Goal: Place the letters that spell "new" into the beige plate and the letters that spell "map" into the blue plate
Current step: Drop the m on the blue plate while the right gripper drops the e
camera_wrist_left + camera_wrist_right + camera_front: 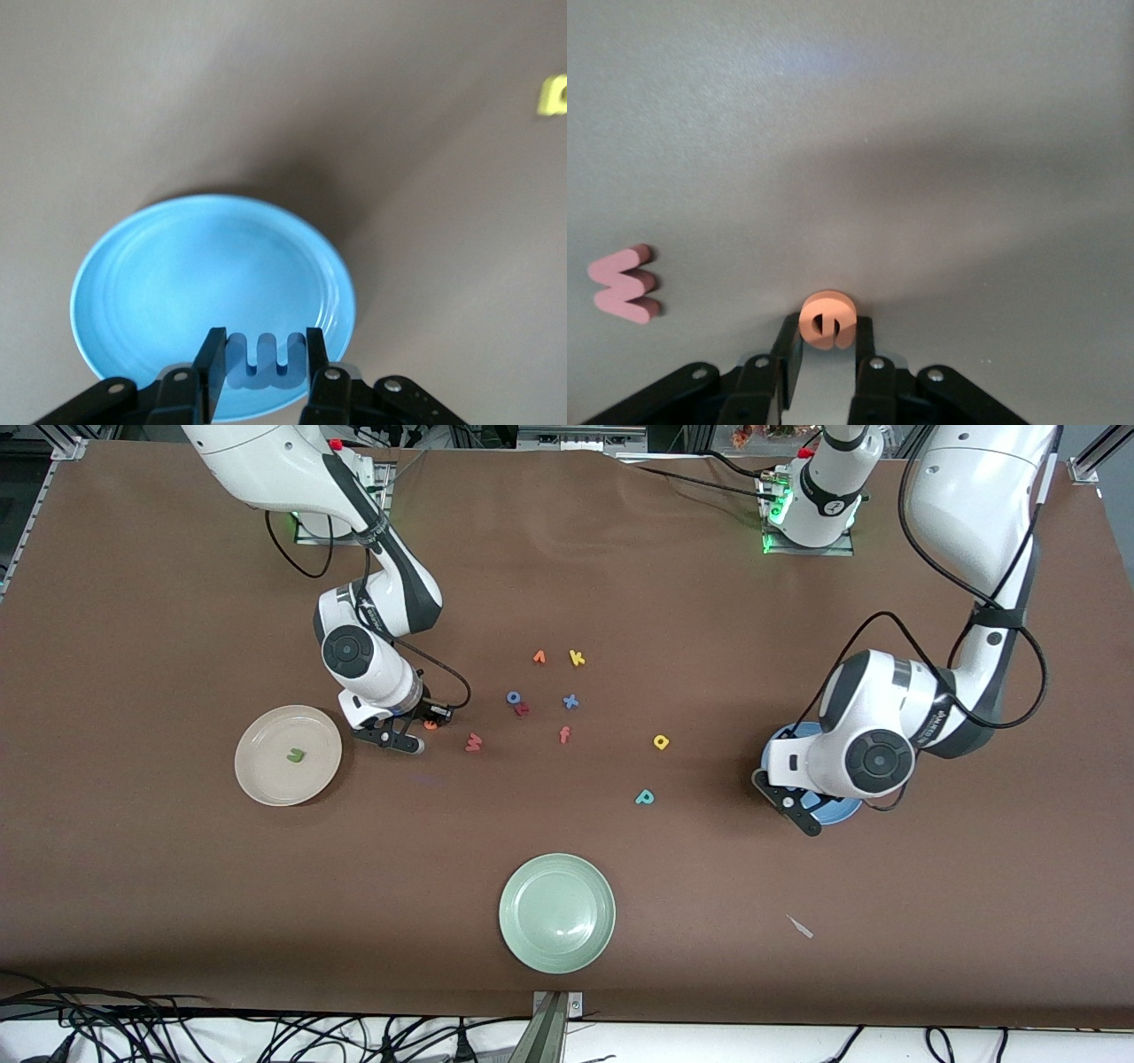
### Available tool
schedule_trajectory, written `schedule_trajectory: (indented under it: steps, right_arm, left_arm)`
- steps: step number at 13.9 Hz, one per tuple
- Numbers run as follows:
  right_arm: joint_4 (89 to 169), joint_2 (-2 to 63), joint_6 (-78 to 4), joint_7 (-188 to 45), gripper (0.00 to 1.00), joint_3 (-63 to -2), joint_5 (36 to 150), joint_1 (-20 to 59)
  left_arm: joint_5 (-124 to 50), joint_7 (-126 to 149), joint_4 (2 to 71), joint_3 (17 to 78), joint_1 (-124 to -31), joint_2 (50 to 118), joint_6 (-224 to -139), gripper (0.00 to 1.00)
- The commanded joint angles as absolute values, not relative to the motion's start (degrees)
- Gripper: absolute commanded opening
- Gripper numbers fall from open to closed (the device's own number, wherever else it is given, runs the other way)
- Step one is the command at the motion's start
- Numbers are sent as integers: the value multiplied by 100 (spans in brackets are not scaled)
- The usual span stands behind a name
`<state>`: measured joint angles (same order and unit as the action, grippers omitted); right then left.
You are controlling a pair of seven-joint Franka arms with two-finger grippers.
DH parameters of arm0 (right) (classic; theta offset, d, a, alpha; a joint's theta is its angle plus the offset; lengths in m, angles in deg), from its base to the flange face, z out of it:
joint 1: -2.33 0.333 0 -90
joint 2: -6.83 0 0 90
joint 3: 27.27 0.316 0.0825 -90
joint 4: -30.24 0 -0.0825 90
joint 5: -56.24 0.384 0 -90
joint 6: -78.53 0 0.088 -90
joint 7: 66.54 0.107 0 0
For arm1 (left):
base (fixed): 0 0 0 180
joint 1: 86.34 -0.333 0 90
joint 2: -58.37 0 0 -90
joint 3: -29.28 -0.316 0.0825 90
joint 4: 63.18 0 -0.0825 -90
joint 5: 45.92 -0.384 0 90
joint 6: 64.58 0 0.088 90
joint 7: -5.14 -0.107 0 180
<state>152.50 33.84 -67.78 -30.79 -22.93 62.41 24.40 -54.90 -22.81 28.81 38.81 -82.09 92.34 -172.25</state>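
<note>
Right gripper (824, 350) clenched on orange e (827, 320), left gripper (262, 367) gripping blue m (262, 361) over blue plate (159, 283)

From my front camera, the left arm hid most of the blue plate (837, 811); the yellow a (553, 96) ran off my left wrist view's edge.

Pretty clearly a robotics lab I'm driving here: brown cloth-covered table (177, 886), two white robot arm bases bolted on metal plates (806, 540), loose black cables (106, 1019) along the edge
</note>
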Motion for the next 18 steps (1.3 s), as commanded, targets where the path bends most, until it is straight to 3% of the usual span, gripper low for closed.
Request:
schedule_trajectory:
  steps: [1,2,3,4,5,8,12,13,14,15,18]
  right_arm:
    - [14681,3346,-5899,-3199,16,-2401,6283,2378]
    - [14374,3346,-5345,-3313,16,-2637,6274,2377]
    - [14127,3337,-4853,-3618,16,-2770,6274,2377]
    - [13933,3337,-4456,-4100,16,-3024,6274,2377]
    - [13896,3337,-4313,-4688,16,-3278,6283,2377]
    - [13896,3363,-4276,-5851,17,-3746,6283,2299]
    - [13861,3494,-4347,-6837,20,-3764,6265,1641]
    - [13852,3530,-4373,-6838,40,-3756,6291,1613]
    - [13852,3548,-4451,-6769,74,-3756,6300,1621]
    - [13843,3557,-4504,-6716,99,-3738,6327,1665]
    - [13624,3565,-4443,-6313,100,-3712,6397,1858]
  left_arm:
    - [-5629,-2325,3217,3965,-8344,9097,-17347,5]
    - [-5638,-2264,3435,3965,-8344,9071,-17539,9]
    - [-5638,-2228,3577,3965,-8353,9063,-17785,22]
    - [-5638,-2219,3639,3939,-8362,9089,-17961,50]
    - [-5638,-2228,3640,3930,-8362,9097,-18024,97]
    - [-5638,-2210,3622,3930,-8362,8826,-17972,100]
    - [-5515,-696,3526,4035,-8275,8509,-17736,100]
    - [-5515,128,3525,4236,-8274,8500,-17709,100]
    - [-5515,1006,3525,4438,-8274,8526,-17708,100]
    - [-5515,1903,3534,4605,-8257,8578,-17726,100]
    - [-5497,4348,3604,5229,-8239,8745,-17805,100]
